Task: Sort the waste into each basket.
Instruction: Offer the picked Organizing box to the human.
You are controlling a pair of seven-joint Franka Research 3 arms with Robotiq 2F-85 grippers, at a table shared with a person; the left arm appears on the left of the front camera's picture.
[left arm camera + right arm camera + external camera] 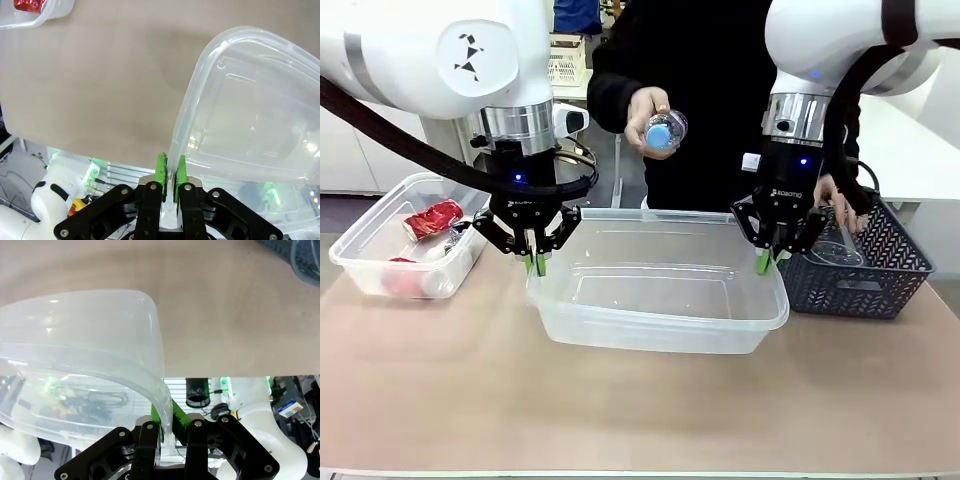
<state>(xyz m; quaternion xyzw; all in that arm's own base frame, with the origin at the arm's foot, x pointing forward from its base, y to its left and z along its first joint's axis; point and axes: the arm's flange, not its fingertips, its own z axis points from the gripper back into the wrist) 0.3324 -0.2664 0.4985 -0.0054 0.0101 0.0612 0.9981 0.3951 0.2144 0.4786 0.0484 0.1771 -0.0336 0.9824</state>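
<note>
A large clear tub (655,325) hangs above the table with nothing in it. My left gripper (535,262) is shut on its left rim, and the left wrist view shows that gripper (171,172) with green pads clamping the rim of the tub (250,115). My right gripper (767,262) is shut on the right rim; the right wrist view shows this gripper (168,419) pinching the tub's corner (75,340). A second clear tub (365,235) at the left holds crushed red cans (433,218). The person holds a clear bottle (662,130) above the far side.
A dark lattice basket (860,275) stands at the right, close to my right gripper, with the person's other hand (840,200) at its far rim. The second tub's corner (55,10) and a red can (30,4) show in the left wrist view. The basket's edge (295,255) shows in the right wrist view.
</note>
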